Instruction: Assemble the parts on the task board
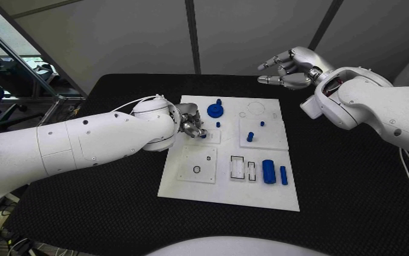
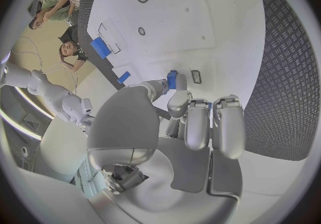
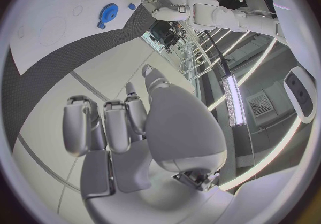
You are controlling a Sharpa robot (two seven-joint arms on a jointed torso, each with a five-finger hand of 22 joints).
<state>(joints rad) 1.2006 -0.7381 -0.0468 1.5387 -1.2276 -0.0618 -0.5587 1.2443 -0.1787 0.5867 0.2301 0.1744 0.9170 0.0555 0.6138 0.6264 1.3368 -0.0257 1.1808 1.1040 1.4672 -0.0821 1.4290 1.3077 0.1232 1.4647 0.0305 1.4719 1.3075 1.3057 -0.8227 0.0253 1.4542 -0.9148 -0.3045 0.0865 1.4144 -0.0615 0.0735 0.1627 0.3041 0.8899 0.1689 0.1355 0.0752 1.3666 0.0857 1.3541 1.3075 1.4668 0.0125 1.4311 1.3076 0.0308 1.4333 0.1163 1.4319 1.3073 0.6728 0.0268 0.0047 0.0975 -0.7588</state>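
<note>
While your left hand (image 1: 191, 127) sits low at the task board (image 1: 230, 194)'s 9 o'clock edge, head view shows the right hand (image 1: 289, 70) raised off toward 1 o'clock, fingers curled around nothing. Blue gear (image 1: 216, 111) lies at the board's 11 o'clock. Left wrist view: fingertips pinch a small blue part (image 2: 172, 79) over the board. Right wrist view: fingers curled, holding nothing.

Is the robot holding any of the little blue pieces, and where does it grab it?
Yes. The left hand pinches a small blue part by its upper end, over the task board. The right hand holds nothing.
</note>
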